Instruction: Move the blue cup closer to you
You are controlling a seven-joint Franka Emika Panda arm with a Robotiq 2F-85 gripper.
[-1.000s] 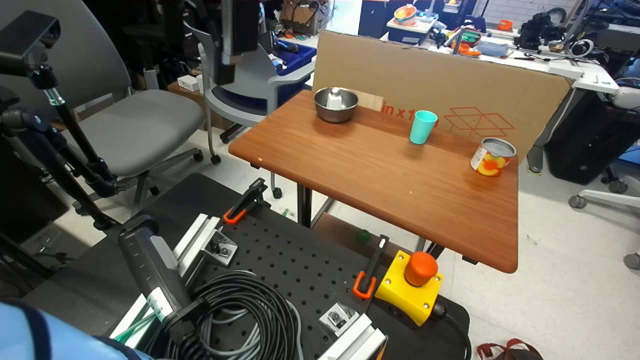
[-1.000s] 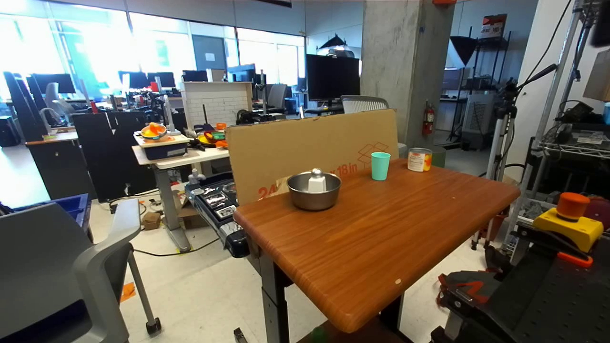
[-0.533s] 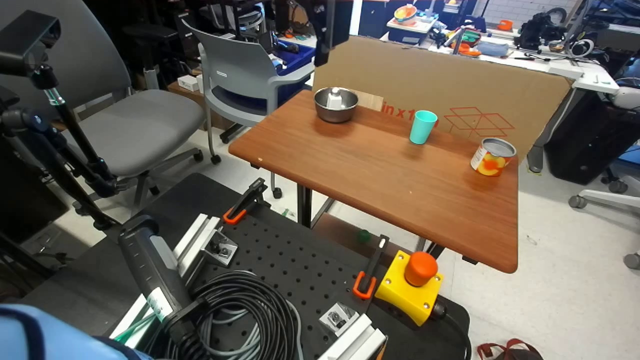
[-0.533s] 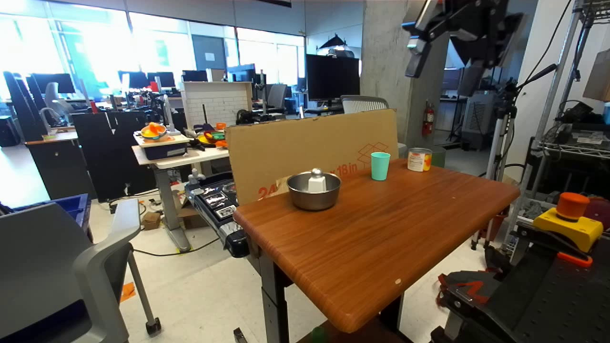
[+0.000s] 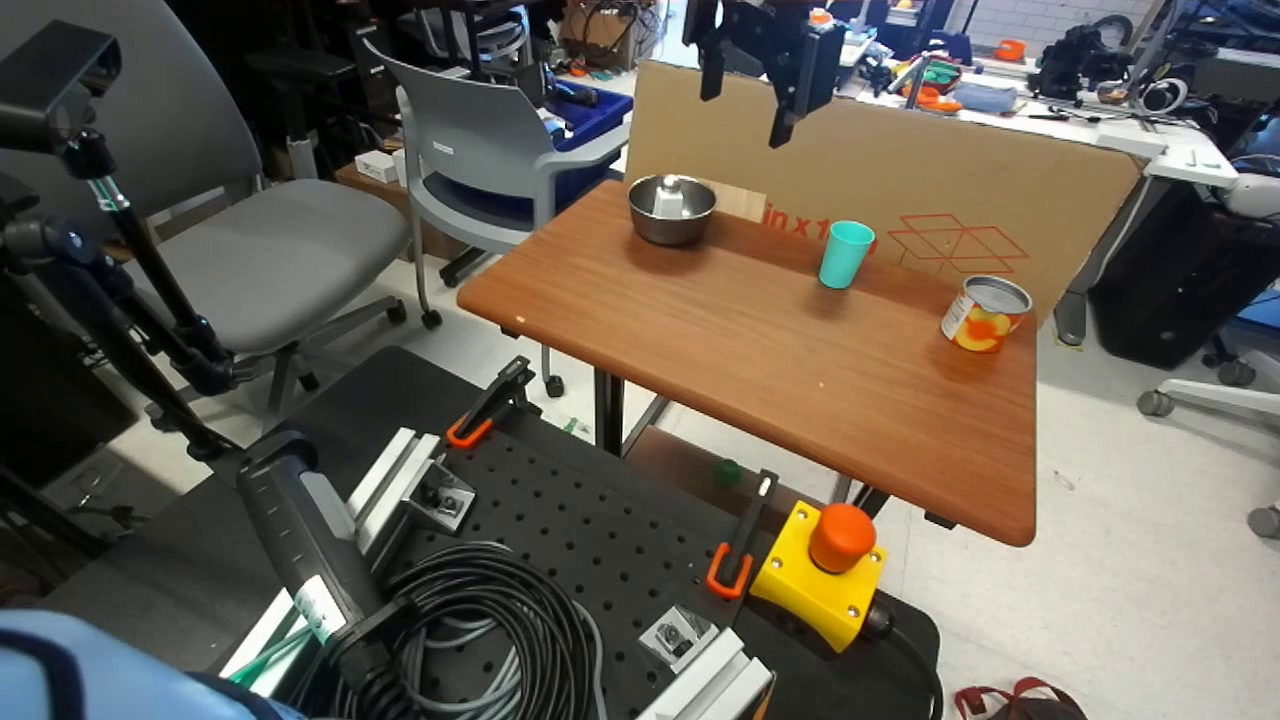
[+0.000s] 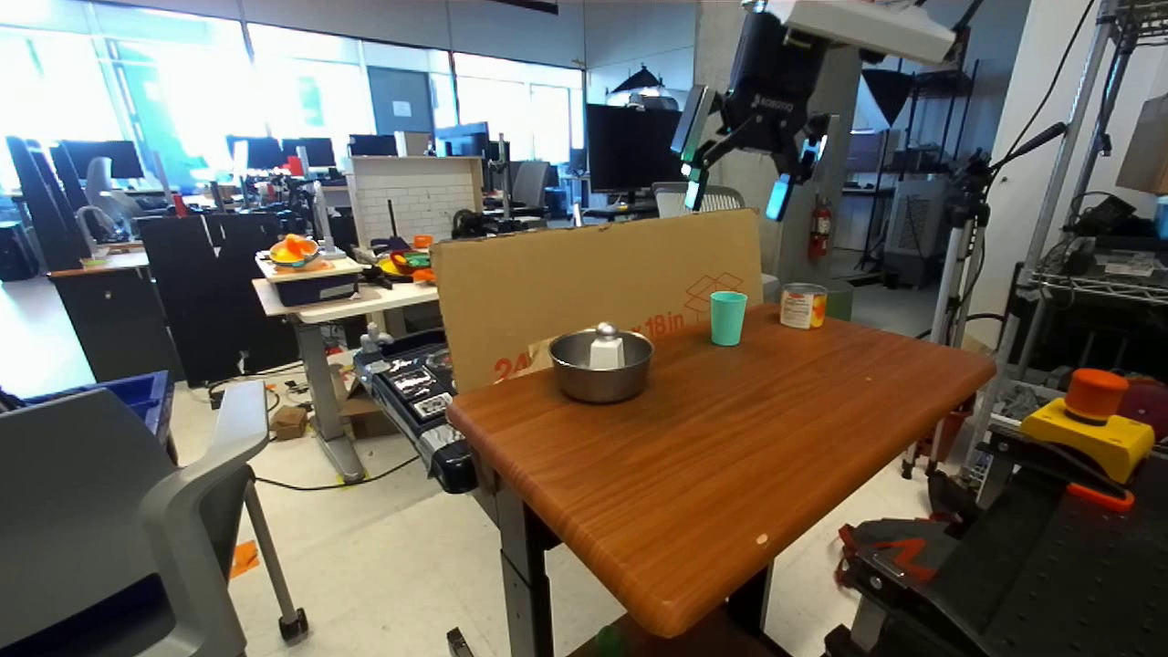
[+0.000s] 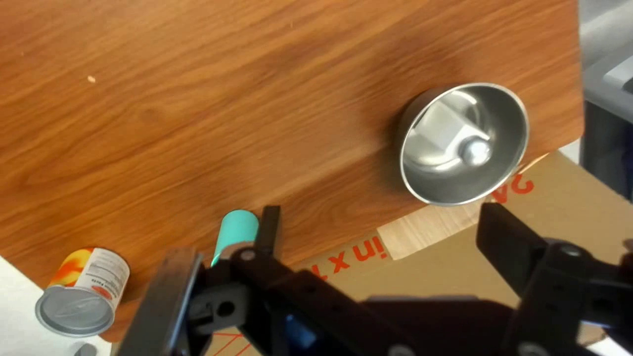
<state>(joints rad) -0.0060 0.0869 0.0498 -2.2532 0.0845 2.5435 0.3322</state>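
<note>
Best to bring the empty, spread-wide pincer [image 6: 735,203] down and over to the blue cup [image 6: 727,319], upright below it toward the can [image 6: 803,307].

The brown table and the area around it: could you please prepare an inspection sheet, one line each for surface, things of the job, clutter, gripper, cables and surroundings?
Surface: brown wood-grain table top, small pale mark near an edge.
Job's things: blue cup, upright, between metal bowl and can.
Clutter: the metal bowl holds a white object with a silver knob; can upright.
Gripper: open, holding nothing, raised above the table top.
Cables: coil of black and grey cable on the perforated black board.
Surroundings: cardboard sheet along a long table edge; grey chair near one end; yellow box with orange button.
</note>
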